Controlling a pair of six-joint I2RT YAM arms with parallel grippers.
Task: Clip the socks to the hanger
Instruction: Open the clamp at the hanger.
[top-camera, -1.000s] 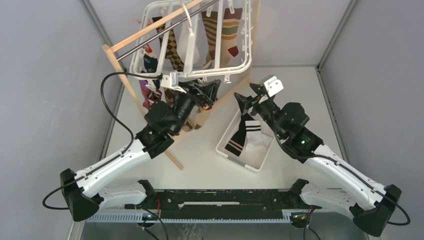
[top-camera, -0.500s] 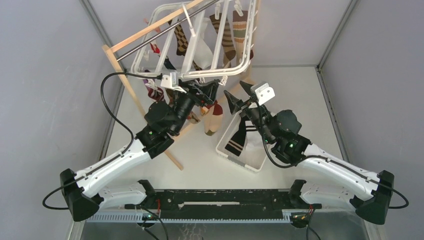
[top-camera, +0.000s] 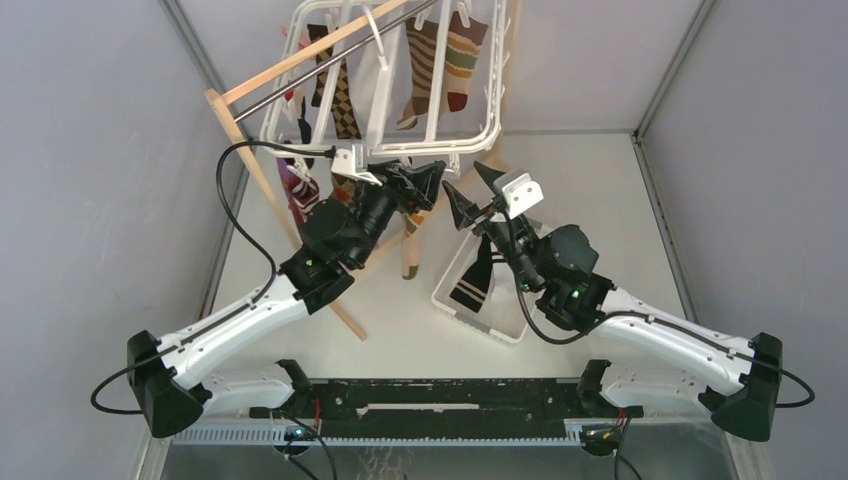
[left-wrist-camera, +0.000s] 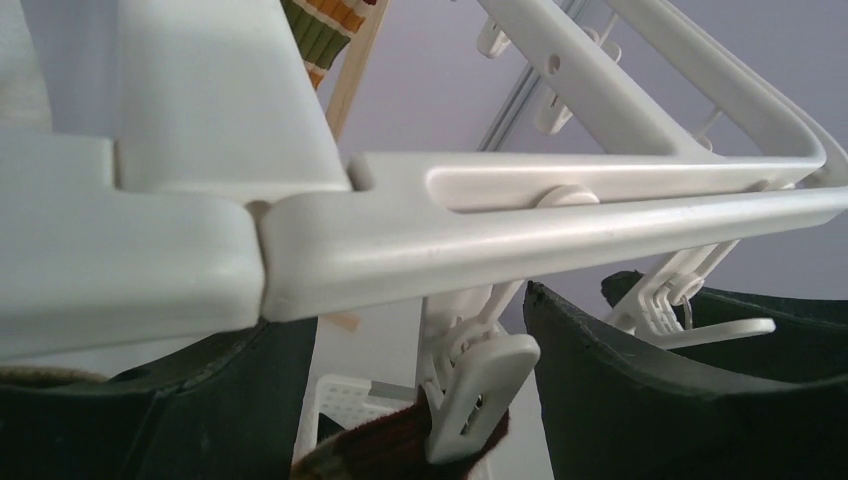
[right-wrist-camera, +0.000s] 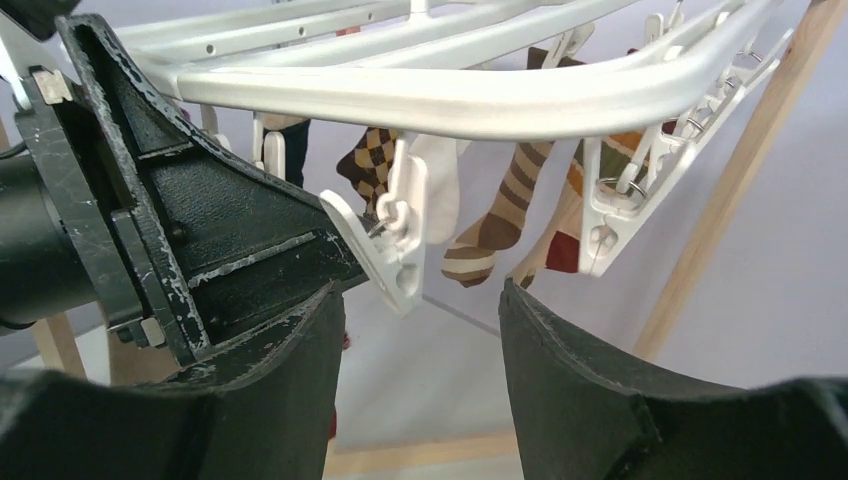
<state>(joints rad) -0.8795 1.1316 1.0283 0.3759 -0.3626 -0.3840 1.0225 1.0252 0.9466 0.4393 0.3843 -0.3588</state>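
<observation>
No text, label, brand, number or sign is legible on the hanger (right-wrist-camera: 450, 98), the socks (top-camera: 462, 55), or the basket (top-camera: 470, 315) beneath the hanger.

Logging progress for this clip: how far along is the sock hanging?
Done: several socks hang clipped on the hanger, including a brown sock in a near-edge clip. In hand: nothing; left gripper and right gripper are open by the frame. Left: a black-and-white sock in the basket.
</observation>
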